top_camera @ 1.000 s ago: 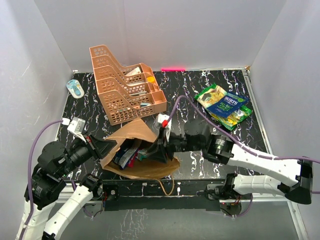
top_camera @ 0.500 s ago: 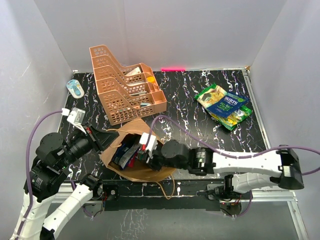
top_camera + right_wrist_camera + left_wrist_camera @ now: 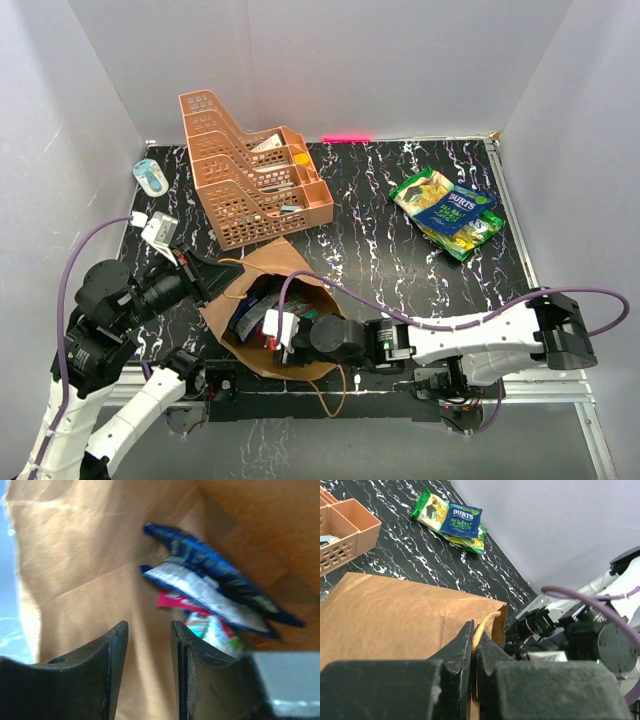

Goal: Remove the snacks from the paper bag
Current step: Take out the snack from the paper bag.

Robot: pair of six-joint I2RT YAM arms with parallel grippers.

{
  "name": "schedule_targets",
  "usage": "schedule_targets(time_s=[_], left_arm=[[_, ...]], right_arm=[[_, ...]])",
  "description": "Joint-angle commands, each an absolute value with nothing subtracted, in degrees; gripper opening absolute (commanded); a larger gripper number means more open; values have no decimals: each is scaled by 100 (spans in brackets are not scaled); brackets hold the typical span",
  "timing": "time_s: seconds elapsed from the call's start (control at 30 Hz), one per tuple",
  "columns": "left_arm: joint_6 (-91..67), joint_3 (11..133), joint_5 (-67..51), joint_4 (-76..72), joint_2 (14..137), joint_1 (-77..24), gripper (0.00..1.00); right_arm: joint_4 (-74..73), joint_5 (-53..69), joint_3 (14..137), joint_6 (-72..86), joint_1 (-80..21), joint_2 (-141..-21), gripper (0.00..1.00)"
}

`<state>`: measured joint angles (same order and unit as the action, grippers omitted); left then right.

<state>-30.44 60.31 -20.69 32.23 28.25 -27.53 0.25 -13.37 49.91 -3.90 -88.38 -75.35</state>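
The brown paper bag (image 3: 275,262) lies on its side, mouth toward the near edge. My left gripper (image 3: 213,274) is shut on its twine handle (image 3: 482,625) at the bag's upper lip (image 3: 395,615). My right gripper (image 3: 279,331) is open and empty inside the bag's mouth (image 3: 149,630), the paper wall (image 3: 85,565) just ahead. Snacks lie inside to its right: a blue packet (image 3: 220,575), a silver one (image 3: 200,594), a red wrapper (image 3: 172,600) and a colourful one (image 3: 215,630). They also show in the top view (image 3: 255,312). A green chip bag (image 3: 424,189) and a blue one (image 3: 455,210) lie on the table at far right.
The orange tiered tray rack (image 3: 250,185) stands just behind the bag. A small blue-white object (image 3: 150,177) lies at far left. The bag's other twine loop (image 3: 335,380) hangs over the near edge. The right arm's cable (image 3: 400,320) arcs across the front.
My right arm has swung left and toward the near edge, and its gripper has gone deeper into the bag's mouth. My left gripper has kept hold of the handle and shifted slightly back.
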Motion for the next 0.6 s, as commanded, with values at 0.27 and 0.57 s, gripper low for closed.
schedule_targets(time_s=[0.27, 0.57], left_arm=[[-3040, 5656, -2575, 3049, 2564, -2769, 0], [-3133, 5614, -2617, 2936, 2505, -2769, 0]], right_arm=[[955, -89, 4228, -5118, -7938, -6670, 48], [1689, -76, 4904, -6000, -7840, -7972, 50]])
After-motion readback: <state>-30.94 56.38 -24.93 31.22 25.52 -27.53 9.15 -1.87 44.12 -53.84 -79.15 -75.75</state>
